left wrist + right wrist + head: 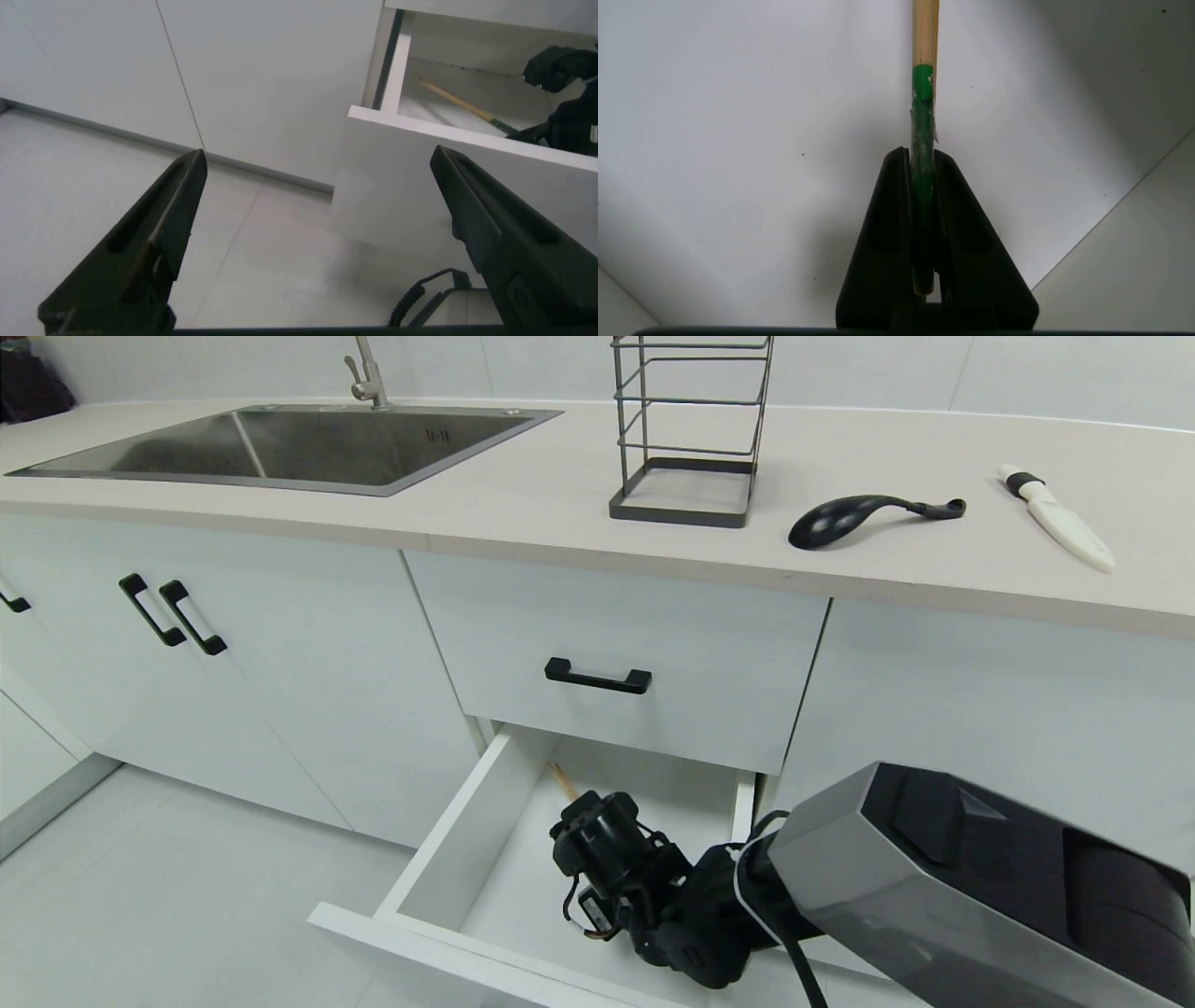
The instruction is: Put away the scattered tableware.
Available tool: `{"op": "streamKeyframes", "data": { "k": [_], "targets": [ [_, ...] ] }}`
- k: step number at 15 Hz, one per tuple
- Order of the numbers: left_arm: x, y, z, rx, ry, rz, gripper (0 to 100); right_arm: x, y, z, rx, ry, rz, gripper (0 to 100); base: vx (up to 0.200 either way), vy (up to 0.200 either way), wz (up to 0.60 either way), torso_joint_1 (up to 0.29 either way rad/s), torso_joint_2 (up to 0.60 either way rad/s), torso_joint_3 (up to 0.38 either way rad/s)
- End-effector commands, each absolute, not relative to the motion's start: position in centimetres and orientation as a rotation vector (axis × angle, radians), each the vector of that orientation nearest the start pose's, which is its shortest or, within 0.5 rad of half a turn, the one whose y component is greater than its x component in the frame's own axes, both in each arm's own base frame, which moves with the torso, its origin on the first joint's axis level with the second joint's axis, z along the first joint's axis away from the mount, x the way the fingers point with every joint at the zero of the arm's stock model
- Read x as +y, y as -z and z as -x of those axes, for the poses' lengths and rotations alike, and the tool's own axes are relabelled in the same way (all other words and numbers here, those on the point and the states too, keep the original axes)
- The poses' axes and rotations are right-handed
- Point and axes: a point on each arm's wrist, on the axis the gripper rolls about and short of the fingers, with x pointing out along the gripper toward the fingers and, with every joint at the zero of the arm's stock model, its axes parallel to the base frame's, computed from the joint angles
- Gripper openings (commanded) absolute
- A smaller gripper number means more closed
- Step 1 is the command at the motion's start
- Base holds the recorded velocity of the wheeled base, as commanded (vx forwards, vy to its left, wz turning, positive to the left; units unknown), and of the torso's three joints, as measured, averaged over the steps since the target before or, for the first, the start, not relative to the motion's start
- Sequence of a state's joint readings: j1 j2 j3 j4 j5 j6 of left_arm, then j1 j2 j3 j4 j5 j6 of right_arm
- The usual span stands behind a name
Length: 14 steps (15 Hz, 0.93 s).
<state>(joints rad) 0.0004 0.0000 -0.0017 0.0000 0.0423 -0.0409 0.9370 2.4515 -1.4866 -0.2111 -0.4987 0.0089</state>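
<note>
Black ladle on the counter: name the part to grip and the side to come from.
Take the black ladle by its handle's arched middle, from above, closing across it. The arch seems to lift off the countertop, leaving room underneath; the bowl is wide and rounded. The left pincer is open; the right pincer is shut on a chopstick.
</note>
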Motion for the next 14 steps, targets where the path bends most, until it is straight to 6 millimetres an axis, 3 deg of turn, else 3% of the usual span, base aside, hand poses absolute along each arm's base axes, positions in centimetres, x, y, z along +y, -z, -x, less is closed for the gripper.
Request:
{"op": "streamKeyframes", "data": {
  "k": [1,2,3,8,11,14],
  "targets": [
    [0.1,-7.6,2.3,-0.002,-0.043,0.041,100,37.1,-1.9,-28.5,0.573,-0.416,0.491,0,0.0,0.0,0.0,0.0,0.0,0.0],
    [0.1,-7.6,2.3,-0.002,-0.043,0.041,100,37.2,-1.9,-28.5,0.573,-0.417,0.492,0,0.0,0.0,0.0,0.0,0.0,0.0],
    [0.1,-7.6,2.3,-0.002,-0.044,0.041,100,37.2,-1.9,-28.6,0.57,-0.417,0.49,100,0.0,0.0,0.0,0.0,0.0,0.0],
    [0.1,-7.6,2.3,-0.002,-0.043,0.041,100,37.3,-3.4,-28.6,0.545,-0.418,0.459,100,0.0,0.0,0.0,0.0,0.0,0.0],
    [0.1,-7.6,2.3,-0.002,-0.043,0.041,100,36.7,-5.5,-28.1,0.542,-0.418,0.454,100,0.0,0.0,0.0,0.0,0.0,0.0],
    [0.1,-7.6,2.3,-0.002,-0.043,0.041,100,36.7,-9.2,-26.1,0.499,-0.455,0.427,100,0.0,0.0,0.0,0.0,0.0,0.0]
  ]
}}
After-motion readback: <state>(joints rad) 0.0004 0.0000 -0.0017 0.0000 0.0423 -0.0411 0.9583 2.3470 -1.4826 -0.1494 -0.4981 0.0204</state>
